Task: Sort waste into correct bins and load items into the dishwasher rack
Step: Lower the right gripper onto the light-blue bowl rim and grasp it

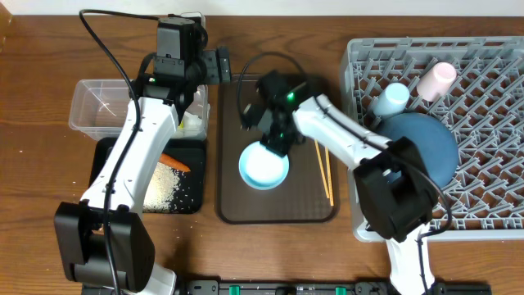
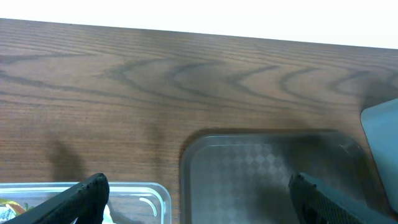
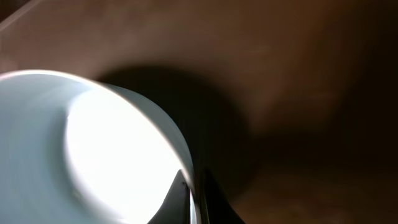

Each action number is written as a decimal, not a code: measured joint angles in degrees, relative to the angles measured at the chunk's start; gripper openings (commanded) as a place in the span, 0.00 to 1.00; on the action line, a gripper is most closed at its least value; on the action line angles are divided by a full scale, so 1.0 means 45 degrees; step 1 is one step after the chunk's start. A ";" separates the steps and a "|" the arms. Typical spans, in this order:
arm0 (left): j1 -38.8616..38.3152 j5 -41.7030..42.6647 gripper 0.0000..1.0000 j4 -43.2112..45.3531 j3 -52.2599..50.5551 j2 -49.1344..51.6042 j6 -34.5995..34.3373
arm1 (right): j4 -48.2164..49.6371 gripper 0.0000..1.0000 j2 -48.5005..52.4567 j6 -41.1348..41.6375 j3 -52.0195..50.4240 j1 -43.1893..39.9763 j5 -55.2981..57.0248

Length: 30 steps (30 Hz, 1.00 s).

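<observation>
Pinching white bowl (image 1: 264, 168) rim (right gripper (image 1: 277, 147) clamped).

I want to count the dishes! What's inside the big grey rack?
A dark blue plate, a light blue cup and a pinkish-white cup sit in the grey rack. The right arm covers its near-left corner, so anything there is hidden.

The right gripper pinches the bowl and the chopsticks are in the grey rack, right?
No. The right gripper does pinch the bowl, but the chopsticks lie on the brown tray, not in the grey rack; the overhead view shows it.
</observation>
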 measured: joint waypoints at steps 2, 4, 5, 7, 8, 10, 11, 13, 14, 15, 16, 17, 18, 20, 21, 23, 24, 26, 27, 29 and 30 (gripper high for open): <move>0.0005 0.0000 0.93 0.0000 0.0000 0.0000 0.0000 | -0.0024 0.01 -0.0068 0.0053 0.0491 -0.0418 0.0058; 0.0005 0.0000 0.93 0.0000 0.0000 0.0000 0.0000 | -0.0092 0.01 -0.0306 0.0092 0.0816 -0.0967 0.0092; 0.0005 0.0000 0.93 0.0000 0.0000 0.0000 0.0000 | -0.0121 0.01 -0.0481 0.0102 0.0933 -0.1287 0.0102; 0.0005 0.0000 0.93 -0.0005 0.0000 0.0000 0.0000 | -0.0214 0.01 -0.0942 0.0146 0.1088 -0.2030 0.0112; 0.0000 0.0000 0.93 -0.0005 0.0000 0.0000 0.0000 | -0.0287 0.01 -0.1214 0.0175 0.1127 -0.2433 0.0112; 0.0005 -0.0005 0.93 0.0000 0.0000 0.0000 0.0000 | -0.0534 0.01 -0.1579 0.0180 0.1200 -0.3099 0.0034; 0.0005 0.0000 0.93 0.0000 0.0000 0.0000 0.0000 | -0.0704 0.01 -0.1719 0.0160 0.1248 -0.3424 -0.0063; 0.0005 -0.0005 0.93 0.0000 0.0000 0.0000 0.0000 | -0.1073 0.06 -0.1894 0.0053 0.1277 -0.3925 -0.0568; 0.0005 -0.0005 0.93 0.0000 0.0000 0.0000 0.0000 | -0.1253 0.12 -0.1894 -0.0039 0.1277 -0.4051 -0.0918; 0.0005 -0.0005 0.93 0.0000 0.0000 0.0000 0.0000 | -0.1379 0.25 -0.1894 -0.0151 0.1277 -0.4099 -0.1219; 0.0005 0.0000 0.93 0.0000 0.0000 0.0000 0.0000 | -0.1540 0.33 -0.1889 -0.0272 0.1273 -0.4099 -0.1651; 0.0005 0.0000 0.93 0.0000 0.0000 0.0000 0.0005 | -0.1603 0.41 -0.1889 -0.0476 0.1263 -0.4061 -0.1991; 0.0005 -0.0005 0.93 0.0000 0.0000 0.0000 0.0000 | -0.1637 0.48 -0.1889 -0.0641 0.1258 -0.3997 -0.2293; 0.0000 -0.0015 0.93 0.0010 0.0000 0.0000 0.0000 | -0.1603 0.55 -0.1889 -0.1141 0.1229 -0.3764 -0.2778; 0.0000 -0.0049 0.94 0.0000 0.0000 0.0000 0.0000 | -0.1579 0.56 -0.1889 -0.1375 0.1151 -0.3604 -0.2919; 0.0000 -0.0253 0.93 -0.0010 0.0000 0.0000 0.0000 | -0.1370 0.55 -0.1885 -0.1787 0.0928 -0.3220 -0.3143; 0.0000 -0.0364 0.93 -0.0010 0.0000 0.0000 0.0000 | -0.1107 0.55 -0.1860 -0.1923 0.0763 -0.2958 -0.3206; 0.0005 -0.0593 0.93 -0.0019 0.0000 0.0000 0.0000 | -0.0714 0.55 -0.1690 -0.2113 0.0505 -0.2482 -0.3240; 0.0005 -0.0670 0.93 -0.0029 0.0000 0.0005 0.0000 | -0.0476 0.55 -0.1554 -0.2171 0.0369 -0.2205 -0.3191; 0.0005 -0.0763 0.93 -0.0029 0.0000 0.0005 0.0000 | -0.0102 0.55 -0.1195 -0.2259 0.0141 -0.1773 -0.2973; 0.0005 -0.0797 0.93 -0.0029 0.0000 0.0005 0.0000 | 0.0029 0.55 -0.0991 -0.2307 0.0034 -0.1554 -0.2856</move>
